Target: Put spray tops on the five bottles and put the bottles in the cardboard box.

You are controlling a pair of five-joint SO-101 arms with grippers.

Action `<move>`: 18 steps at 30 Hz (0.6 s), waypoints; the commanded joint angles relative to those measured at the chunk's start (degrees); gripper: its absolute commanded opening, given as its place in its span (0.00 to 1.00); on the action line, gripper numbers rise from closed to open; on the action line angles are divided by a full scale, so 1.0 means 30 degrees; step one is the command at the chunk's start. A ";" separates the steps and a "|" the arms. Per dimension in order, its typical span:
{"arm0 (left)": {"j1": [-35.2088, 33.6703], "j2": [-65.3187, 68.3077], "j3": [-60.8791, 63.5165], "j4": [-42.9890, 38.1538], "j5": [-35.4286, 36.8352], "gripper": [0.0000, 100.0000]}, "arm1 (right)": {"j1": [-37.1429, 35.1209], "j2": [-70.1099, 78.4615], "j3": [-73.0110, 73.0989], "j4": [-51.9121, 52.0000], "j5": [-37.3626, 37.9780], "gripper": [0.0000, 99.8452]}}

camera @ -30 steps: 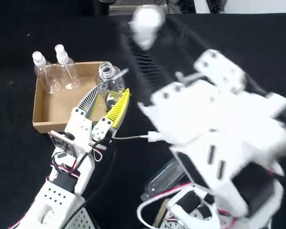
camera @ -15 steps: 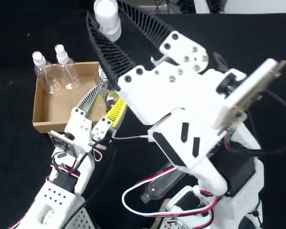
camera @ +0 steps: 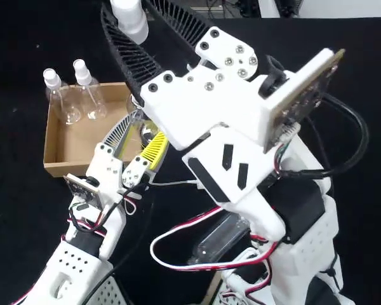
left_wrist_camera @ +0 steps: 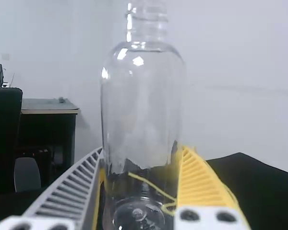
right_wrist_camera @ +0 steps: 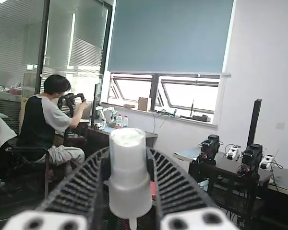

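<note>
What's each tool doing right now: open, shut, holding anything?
Left tool: closed on an uncapped bottle.
Right tool: closed on a spray top.

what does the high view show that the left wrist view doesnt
High view: the cardboard box with two capped bottles inside, the right gripper holding a spray top, and a bare bottle lying under that arm. Left wrist view: a dark cabinet against a pale wall. Both: the left gripper shut on the open bottle.
</note>
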 commanded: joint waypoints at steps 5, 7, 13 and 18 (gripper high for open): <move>-0.0015 -0.0029 0.0454 -0.0381 0.0234 0.07 | 0.2051 -0.0044 0.1304 -0.0440 0.0088 0.01; -0.0015 -0.0029 0.0454 -0.0381 0.0234 0.07 | 0.2051 -0.0073 0.1597 -0.0440 0.0088 0.01; -0.0073 -0.0029 0.0454 -0.0381 0.0234 0.07 | 0.1407 -0.0073 0.1773 0.0586 0.0117 0.01; -0.0044 -0.0029 0.0454 -0.0381 0.0234 0.07 | 0.1289 -0.0044 0.0396 0.0586 0.0059 0.01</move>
